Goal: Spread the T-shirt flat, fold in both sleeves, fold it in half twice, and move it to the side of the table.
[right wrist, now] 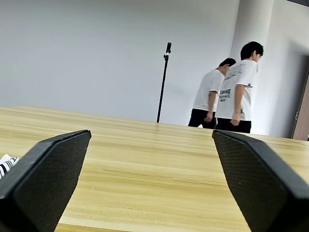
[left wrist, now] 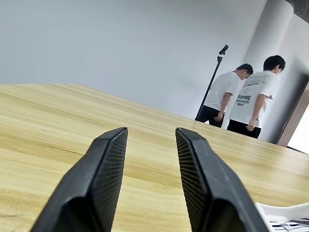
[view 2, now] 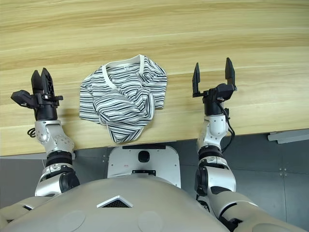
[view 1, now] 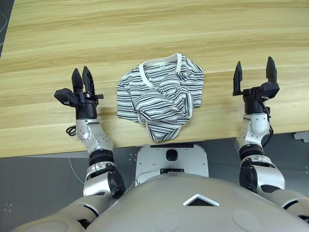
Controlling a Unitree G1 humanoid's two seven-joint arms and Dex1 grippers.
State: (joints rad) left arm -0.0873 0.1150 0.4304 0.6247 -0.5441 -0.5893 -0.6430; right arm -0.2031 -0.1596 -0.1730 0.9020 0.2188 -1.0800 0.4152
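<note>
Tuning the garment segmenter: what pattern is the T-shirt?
The T-shirt has thin dark-and-white stripes, with a plain white collar; best seen in the left eye view.

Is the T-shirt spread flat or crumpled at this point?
Crumpled: the T-shirt lies in a twisted heap on the table, fabric overlapping itself.

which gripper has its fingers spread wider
The right gripper: its fingers stand far apart, while the left gripper leaves only a narrow gap between its fingers.
</note>
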